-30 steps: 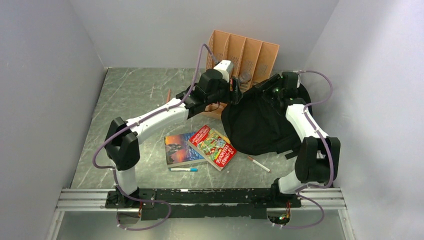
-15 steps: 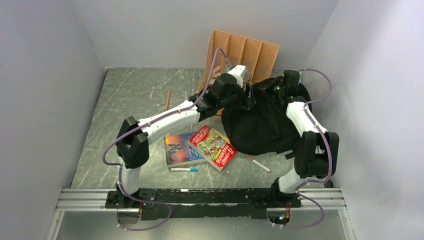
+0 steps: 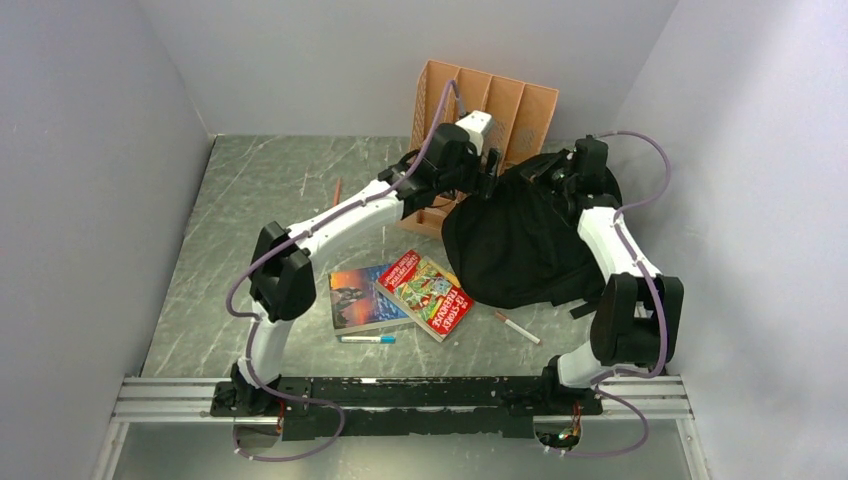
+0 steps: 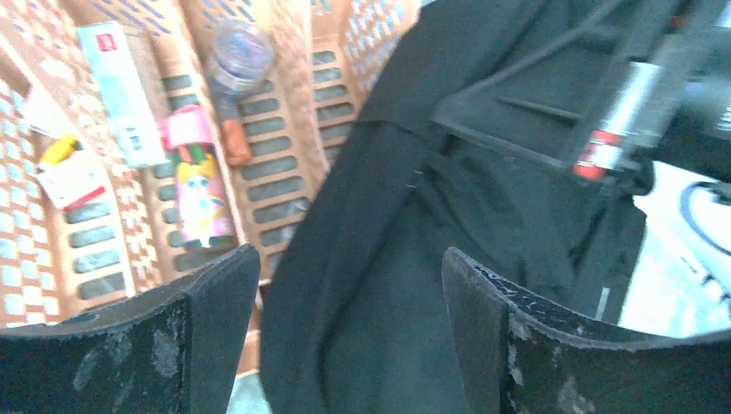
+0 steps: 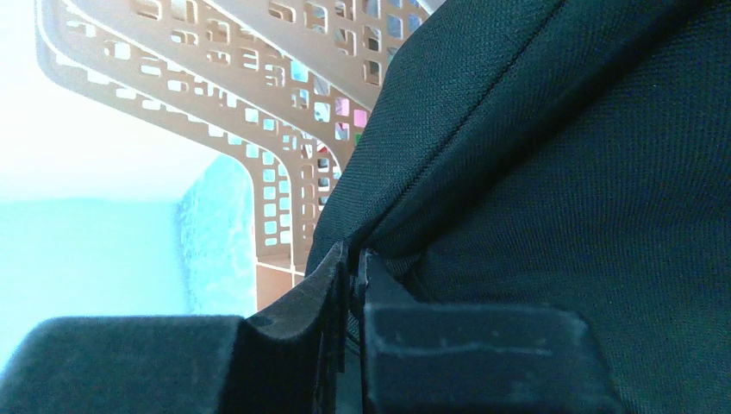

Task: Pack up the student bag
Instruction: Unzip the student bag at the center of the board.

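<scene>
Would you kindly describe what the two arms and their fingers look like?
The left arm and right arm have curved white links with chunky black joints, and a purple cable loops along each. The fingers are flat black pads, scuffed grey.

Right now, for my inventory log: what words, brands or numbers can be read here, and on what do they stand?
Only the red book's title reads clearly enough to quote.
Red book: title reads "13-Storey Treehouse".
Book beneath it: no legible text.
White box in the orange organizer: red logo, blurred.
Pink tube: cartoon print, no legible words.
Red-and-white label: blurred.
</scene>
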